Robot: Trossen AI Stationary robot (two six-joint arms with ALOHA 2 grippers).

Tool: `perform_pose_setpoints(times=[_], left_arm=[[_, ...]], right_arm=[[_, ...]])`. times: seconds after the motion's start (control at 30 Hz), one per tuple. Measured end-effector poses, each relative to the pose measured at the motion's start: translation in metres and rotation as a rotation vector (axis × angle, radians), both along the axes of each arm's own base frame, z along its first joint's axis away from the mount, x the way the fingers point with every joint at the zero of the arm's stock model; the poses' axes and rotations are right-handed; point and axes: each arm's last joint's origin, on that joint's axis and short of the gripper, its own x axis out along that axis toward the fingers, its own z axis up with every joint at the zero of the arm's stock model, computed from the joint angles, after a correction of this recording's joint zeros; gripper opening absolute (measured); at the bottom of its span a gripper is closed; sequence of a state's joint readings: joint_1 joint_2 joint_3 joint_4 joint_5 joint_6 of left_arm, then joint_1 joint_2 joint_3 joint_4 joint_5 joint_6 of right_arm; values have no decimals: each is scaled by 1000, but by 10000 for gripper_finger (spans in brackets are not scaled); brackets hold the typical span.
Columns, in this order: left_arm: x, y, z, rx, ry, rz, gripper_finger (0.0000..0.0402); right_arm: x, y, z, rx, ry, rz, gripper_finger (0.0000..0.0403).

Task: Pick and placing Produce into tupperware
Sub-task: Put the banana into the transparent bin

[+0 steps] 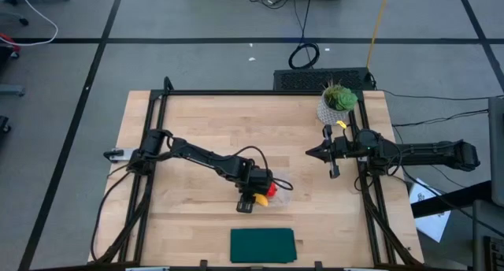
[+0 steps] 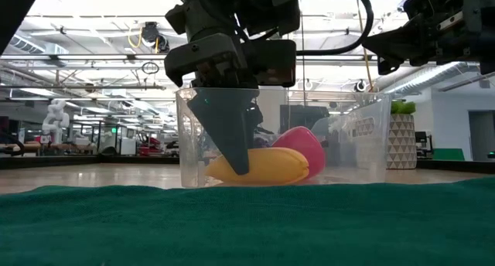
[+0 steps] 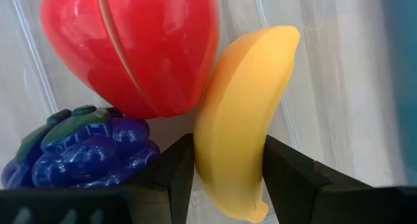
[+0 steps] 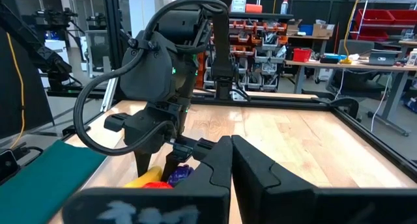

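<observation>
Fingers (image 3: 292, 175) of the left gripper (image 3: 228, 175) clamp the banana (image 3: 244, 113) inside the tupperware (image 2: 363, 142), strawberry (image 3: 137, 42) and grapes (image 3: 85, 146) just beyond them, while the right gripper (image 4: 231, 159) waits closed near the plant (image 1: 339, 102).

The table (image 1: 197, 129) was viewed from overhead, level from its edge, and from both wrists; the banana (image 3: 241, 120) was shared close-up.
</observation>
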State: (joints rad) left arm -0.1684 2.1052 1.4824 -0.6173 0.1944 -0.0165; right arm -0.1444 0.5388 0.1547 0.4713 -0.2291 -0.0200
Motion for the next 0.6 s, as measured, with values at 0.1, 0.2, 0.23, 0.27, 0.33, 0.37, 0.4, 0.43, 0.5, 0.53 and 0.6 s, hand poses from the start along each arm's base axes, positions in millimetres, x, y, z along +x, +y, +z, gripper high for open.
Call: perform_pose_setpoints(times=[0.1,0.2,0.23,0.27,0.33,0.37,0.4,0.43,0.5,0.53,0.6], left_arm=[[0,0,0,0,-2,0,163],[0,0,0,0,-1,0,163],[0,0,0,0,-1,-1,163],[0,0,0,0,-1,-1,163],[0,0,0,1,-1,-1,163],[0,0,-1,1,-1,-2,163],[0,0,-1,1,-1,-2,163],[0,0,-1,1,-1,-2,163],[0,0,-1,1,-1,-3,164],[0,0,-1,1,-1,-3,164],[0,-1,-1,1,-4,-3,164]], right_arm=[[0,0,0,0,0,0,0],[0,0,0,0,0,0,0],[0,0,0,0,0,0,0],[0,0,0,0,0,0,0],[0,0,0,0,0,0,0],[0,0,0,0,0,0,0],[0,0,0,0,0,0,0],[0,0,0,0,0,0,0],[0,0,0,0,0,0,0],[0,0,0,0,0,0,0],[0,0,0,0,0,0,0]])
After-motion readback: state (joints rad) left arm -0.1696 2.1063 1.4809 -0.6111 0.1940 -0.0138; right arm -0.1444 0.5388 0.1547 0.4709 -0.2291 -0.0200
